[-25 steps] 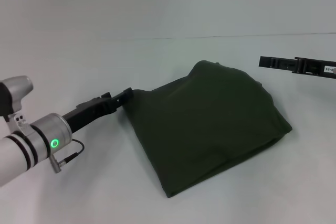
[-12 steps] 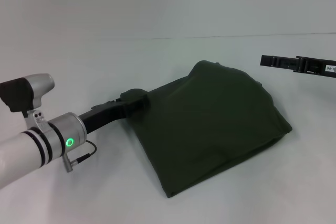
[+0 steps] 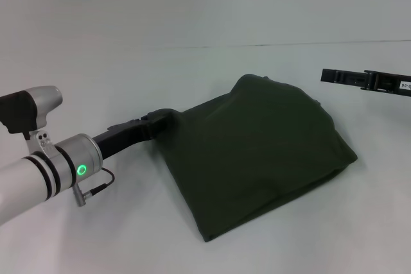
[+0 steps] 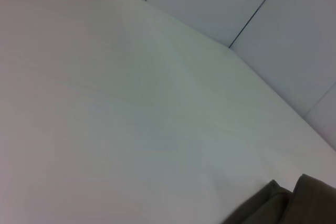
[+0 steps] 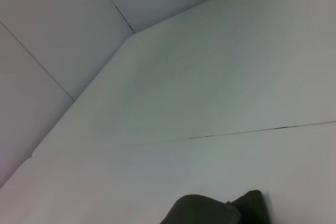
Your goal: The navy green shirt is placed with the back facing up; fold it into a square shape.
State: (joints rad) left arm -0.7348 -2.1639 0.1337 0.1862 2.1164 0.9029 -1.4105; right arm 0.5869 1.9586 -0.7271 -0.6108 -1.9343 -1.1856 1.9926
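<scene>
You can't read the left gripper: its fingertips are buried in the navy green shirt corner. The right gripper runs off the head view's edge. Both wrist views catch only slivers of cloth.

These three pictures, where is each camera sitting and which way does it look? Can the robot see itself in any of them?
Head view: from the robot's head, looking forward and down at the white table; shows the left gripper at the far-left corner of the navy green shirt and the right gripper held off to the shirt's right.
Left wrist view: from the left wrist, looking across the table toward wall panels; none of the robot shows.
Right wrist view: from the right wrist, likewise; none of the robot shows.
Shared: all three show the shirt; each wrist view catches only an edge.
</scene>
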